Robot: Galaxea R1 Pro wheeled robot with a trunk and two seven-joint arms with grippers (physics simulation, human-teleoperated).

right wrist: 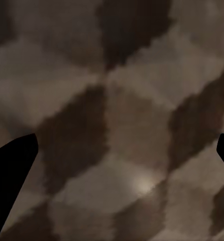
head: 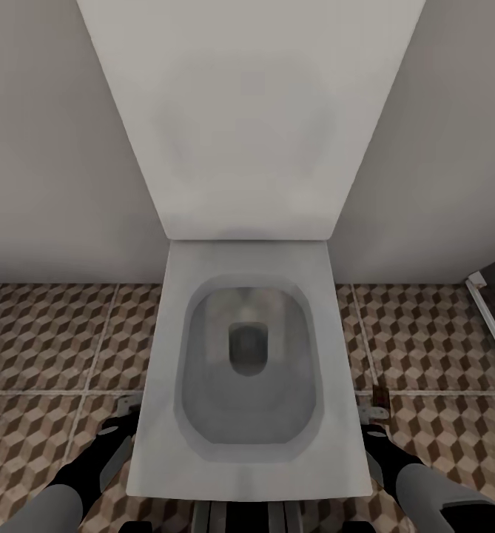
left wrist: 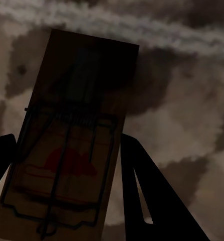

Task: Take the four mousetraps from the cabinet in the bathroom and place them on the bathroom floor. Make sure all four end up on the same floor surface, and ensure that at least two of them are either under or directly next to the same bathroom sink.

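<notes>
1. Head view: a white toilet (head: 247, 370) with a square-cornered bowl is sitting dead centre, its lid (head: 251, 111) standing raised against the pale wall (head: 47, 148).
2. The bathroom floor (head: 47, 333), tiled in a brown, beige and white cube pattern with pale grout lines, is running along both sides of the toilet.
3. A dark panel with a pale frame (head: 491, 311) is showing at the right edge of the head view.
4. Both arms are reaching down, one on each side of the bowl; the left gripper (head: 121, 422) is sitting low beside the bowl's left edge and the right gripper (head: 375, 411) beside its right edge.
5. Left wrist view: a mousetrap (left wrist: 72, 145), a brown wooden board with a dark wire spring and bar and a red mark on its face, is lying lengthwise between the two dark fingers (left wrist: 152, 196) of the left gripper (left wrist: 67, 191).
6. The fingers are sitting close along both long edges of the board, so the left claw is reading as closed on the mousetrap. Blurred floor pattern is showing behind the trap; I cannot tell whether the board is touching the tiles.
7. Right wrist view: the right gripper (right wrist: 127, 155) is facing the cube-pattern tiles at close range, its dark fingertips (right wrist: 14, 170) spread wide to opposite edges with nothing between them.
</notes>
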